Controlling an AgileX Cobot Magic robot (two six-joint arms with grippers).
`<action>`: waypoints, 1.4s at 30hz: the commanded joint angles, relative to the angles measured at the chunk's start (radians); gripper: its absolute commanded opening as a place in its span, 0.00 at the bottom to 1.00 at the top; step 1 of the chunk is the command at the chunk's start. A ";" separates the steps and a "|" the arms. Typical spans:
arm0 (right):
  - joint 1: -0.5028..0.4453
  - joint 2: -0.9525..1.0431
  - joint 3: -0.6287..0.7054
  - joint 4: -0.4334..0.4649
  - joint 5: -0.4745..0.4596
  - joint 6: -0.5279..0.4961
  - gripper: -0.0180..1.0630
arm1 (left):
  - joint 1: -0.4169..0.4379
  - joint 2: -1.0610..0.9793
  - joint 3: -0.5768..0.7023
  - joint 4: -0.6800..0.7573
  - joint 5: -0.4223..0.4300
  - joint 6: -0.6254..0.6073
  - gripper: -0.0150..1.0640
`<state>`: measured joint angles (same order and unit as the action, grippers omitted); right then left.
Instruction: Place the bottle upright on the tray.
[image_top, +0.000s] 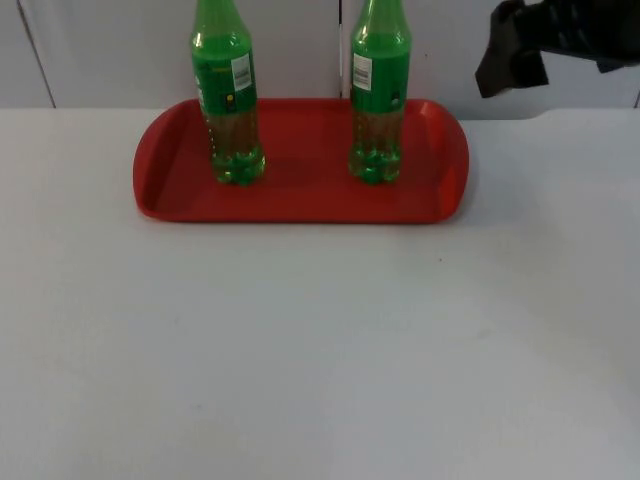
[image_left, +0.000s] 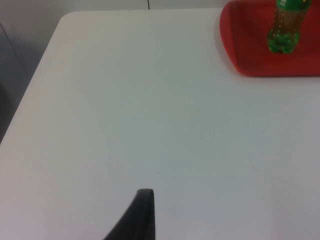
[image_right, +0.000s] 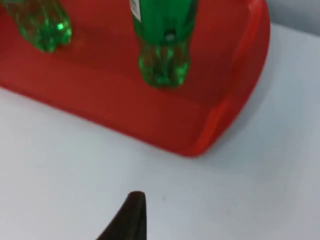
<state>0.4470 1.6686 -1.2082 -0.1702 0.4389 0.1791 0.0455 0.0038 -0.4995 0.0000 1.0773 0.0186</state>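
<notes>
Two green bottles are standing upright on the red tray (image_top: 300, 205): the left bottle (image_top: 228, 95) and the right bottle (image_top: 378, 95), well apart from each other, each resting on its base on the tray floor. The right gripper (image_top: 512, 60) is hanging above the table just beyond the tray's right end, higher than the right bottle's shoulder and holding nothing; whether its fingers are parted cannot be told. In the right wrist view the right bottle (image_right: 162, 40) is sitting ahead of the black fingertip (image_right: 131, 215), with the left bottle (image_right: 42, 27) farther off to one side and the raised tray rim (image_right: 235, 95) between fingertip and bottle. The left arm is waiting over bare white table (image_left: 150, 100); its fingertip (image_left: 142, 215) is pointing across the table toward the tray's left end (image_left: 240, 55) and the left bottle's base (image_left: 285, 35), both well away from it.

Judging from this arrangement, the placing appears done and the step in hand is clearing away. Doing it well means drawing the right gripper up and outward, away from the right bottle, so that no finger is brushing the tall, easily toppled bottle or the tray rim.
</notes>
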 joint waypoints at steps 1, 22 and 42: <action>0.007 -0.027 0.006 0.001 0.070 -0.001 0.99 | 0.003 -0.004 0.005 -0.006 0.000 0.003 0.99; 0.007 -0.361 0.186 0.022 0.233 -0.016 0.99 | 0.003 -0.004 0.005 -0.006 0.000 0.003 0.99; 0.007 -0.828 0.402 0.022 0.287 -0.016 0.99 | 0.003 -0.004 0.005 -0.006 0.000 0.003 0.99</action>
<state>0.4470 0.8818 -0.8221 -0.1491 0.7120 0.1697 0.0455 0.0038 -0.4995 0.0000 1.0773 0.0186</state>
